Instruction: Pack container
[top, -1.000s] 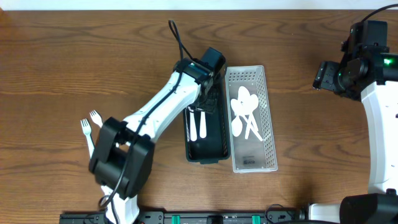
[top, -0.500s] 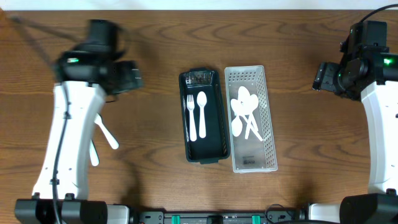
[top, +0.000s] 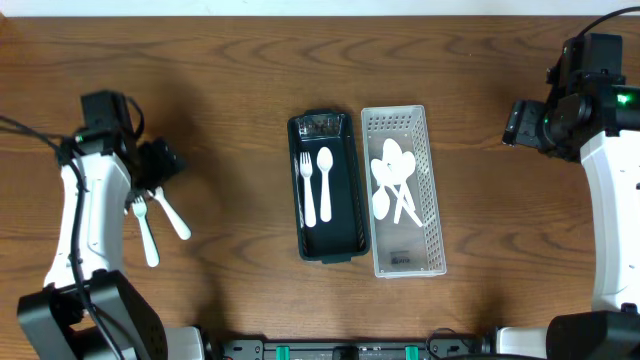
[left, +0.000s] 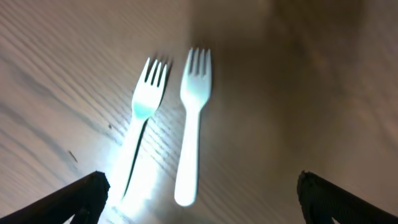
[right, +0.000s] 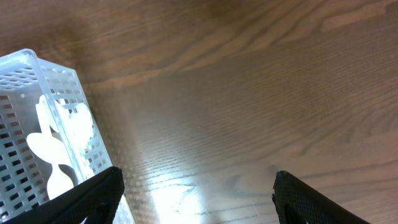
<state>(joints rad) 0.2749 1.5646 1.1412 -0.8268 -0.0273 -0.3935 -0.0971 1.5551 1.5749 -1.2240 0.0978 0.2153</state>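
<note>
A dark green container stands at the table's middle and holds a white fork and a white spoon. A white perforated basket beside it holds several white spoons. Two white forks lie on the table at the left; in the left wrist view they lie side by side. My left gripper is open above the two forks, holding nothing. My right gripper is open and empty at the far right, apart from the basket.
The wooden table stretches around the containers. The basket's corner shows in the right wrist view at the left edge.
My left arm has swung from the green container over to the far left and now hangs above the two loose forks. A fork and spoon lie in the container. The right arm has not moved.
</note>
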